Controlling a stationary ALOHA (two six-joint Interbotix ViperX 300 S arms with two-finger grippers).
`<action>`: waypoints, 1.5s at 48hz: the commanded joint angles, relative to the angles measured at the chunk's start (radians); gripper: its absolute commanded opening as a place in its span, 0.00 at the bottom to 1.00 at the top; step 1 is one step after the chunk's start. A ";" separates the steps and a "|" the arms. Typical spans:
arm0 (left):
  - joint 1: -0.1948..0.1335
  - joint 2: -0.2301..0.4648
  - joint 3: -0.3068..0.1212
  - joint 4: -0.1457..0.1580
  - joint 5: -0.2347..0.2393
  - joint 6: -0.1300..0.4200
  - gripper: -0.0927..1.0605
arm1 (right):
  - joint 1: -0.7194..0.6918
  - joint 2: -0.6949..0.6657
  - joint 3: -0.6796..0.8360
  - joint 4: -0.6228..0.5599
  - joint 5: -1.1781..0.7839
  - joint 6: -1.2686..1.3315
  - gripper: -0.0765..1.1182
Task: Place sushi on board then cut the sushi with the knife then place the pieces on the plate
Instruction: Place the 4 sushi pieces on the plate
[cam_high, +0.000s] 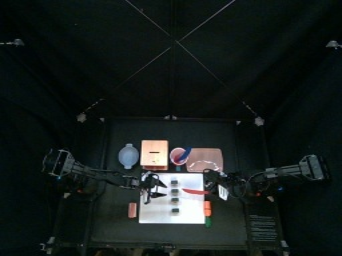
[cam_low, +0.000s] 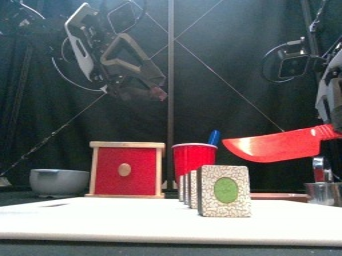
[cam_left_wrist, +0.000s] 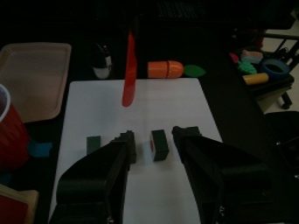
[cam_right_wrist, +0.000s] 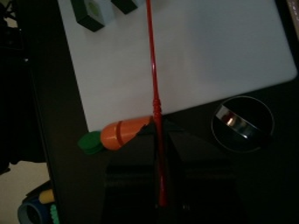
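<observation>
The sushi (cam_low: 225, 191) stands on the white board (cam_high: 187, 222) as a row of dark green blocks with small gaps between them (cam_left_wrist: 159, 145). My left gripper (cam_left_wrist: 152, 140) hovers open above the row, well off the board (cam_low: 134, 70). My right gripper (cam_right_wrist: 159, 199) is shut on the red knife (cam_low: 274, 144). It holds the blade level over the board's right part, above and to the right of the sushi (cam_high: 195, 189). The pink plate (cam_high: 207, 157) lies behind the board at the right.
Behind the board stand a wooden box with a red drawer front (cam_low: 126, 168), a red cup (cam_low: 194, 158) with a blue knife, and a blue-grey bowl (cam_low: 59, 181). A toy carrot (cam_left_wrist: 166, 68) and a metal cutter (cam_right_wrist: 239, 122) lie off the board's right end.
</observation>
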 joint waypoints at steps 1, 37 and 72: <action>0.003 -0.011 -0.011 -0.002 -0.014 0.003 0.77 | -0.009 -0.015 -0.005 -0.057 0.032 0.049 0.31; 0.003 -0.002 0.008 -0.012 -0.015 0.000 0.77 | -0.003 -0.025 -0.051 -0.166 0.034 0.130 0.54; 0.048 -0.089 0.167 -0.103 -0.021 0.000 0.76 | -0.075 0.430 -0.327 -0.531 -0.356 0.143 0.74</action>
